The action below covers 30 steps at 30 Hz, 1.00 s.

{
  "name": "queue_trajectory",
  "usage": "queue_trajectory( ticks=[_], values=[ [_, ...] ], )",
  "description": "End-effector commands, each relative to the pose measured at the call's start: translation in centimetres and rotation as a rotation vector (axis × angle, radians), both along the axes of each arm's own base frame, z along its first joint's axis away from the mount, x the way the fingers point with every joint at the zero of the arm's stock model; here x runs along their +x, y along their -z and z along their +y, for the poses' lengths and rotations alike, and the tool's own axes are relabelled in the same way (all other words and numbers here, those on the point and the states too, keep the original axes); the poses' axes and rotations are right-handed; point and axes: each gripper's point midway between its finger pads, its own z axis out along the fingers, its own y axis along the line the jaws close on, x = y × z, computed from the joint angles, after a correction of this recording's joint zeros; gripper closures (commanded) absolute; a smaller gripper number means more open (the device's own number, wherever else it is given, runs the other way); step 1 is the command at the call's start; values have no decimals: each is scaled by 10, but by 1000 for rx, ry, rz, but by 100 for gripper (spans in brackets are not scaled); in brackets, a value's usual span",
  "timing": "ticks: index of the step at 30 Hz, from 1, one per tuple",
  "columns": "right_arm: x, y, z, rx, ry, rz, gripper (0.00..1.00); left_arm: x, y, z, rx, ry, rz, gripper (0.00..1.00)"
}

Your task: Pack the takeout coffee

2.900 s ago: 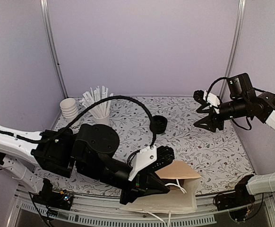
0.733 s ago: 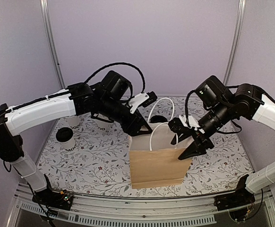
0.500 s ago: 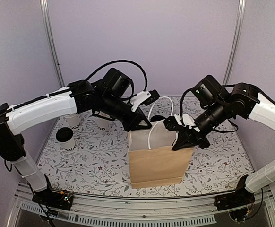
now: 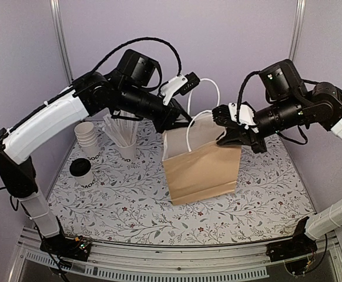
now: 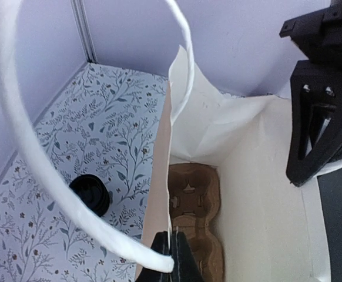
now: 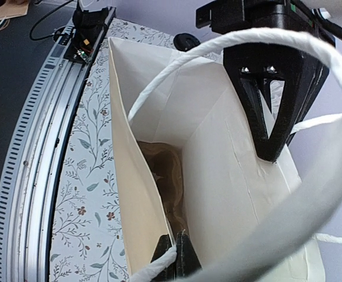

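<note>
Floral table [image 4: 265, 188], brown paper bag [image 4: 201, 170] mid-surface, sitting a bit tilted. Left gripper [image 5: 171, 244] is pinching the bag's back rim and right gripper [image 6: 175, 244] its front rim, with the fingertips mostly cut off. There's a cardboard cup carrier [image 5: 194, 197] inside, partly hidden. The takeout coffee [image 4: 83, 173] stands by the left edge.

Holds both arms raised and reaching inward over the middle of the table [image 4: 265, 194], elbows high. Clamps the left gripper [image 4: 172, 126] shut on the back rim of the paper bag [image 4: 200, 170], the right gripper [image 4: 224, 137] shut on the opposite rim. Points both wrists down, facing each other across it.
</note>
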Motion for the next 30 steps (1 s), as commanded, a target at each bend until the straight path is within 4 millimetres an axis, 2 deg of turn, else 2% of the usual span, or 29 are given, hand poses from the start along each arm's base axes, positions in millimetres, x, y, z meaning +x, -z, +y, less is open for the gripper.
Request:
queue_trajectory(
  ticks=[1, 4, 9, 18, 30],
  values=[
    [15, -52, 3, 118, 28, -165, 100, 18, -35, -5, -42, -6, -89, 100],
    [20, -67, 4, 146, 38, -209, 100, 24, -47, -9, -52, -5, -109, 100],
    [26, -83, 5, 169, 49, -241, 100, 31, -48, -9, -48, -10, -114, 100],
    [32, -62, 6, 140, 59, -209, 100, 42, -36, -4, -27, -17, -80, 100],
    [44, -49, 3, 128, 80, -193, 99, 50, -16, 1, 1, -16, -37, 100]
  ],
)
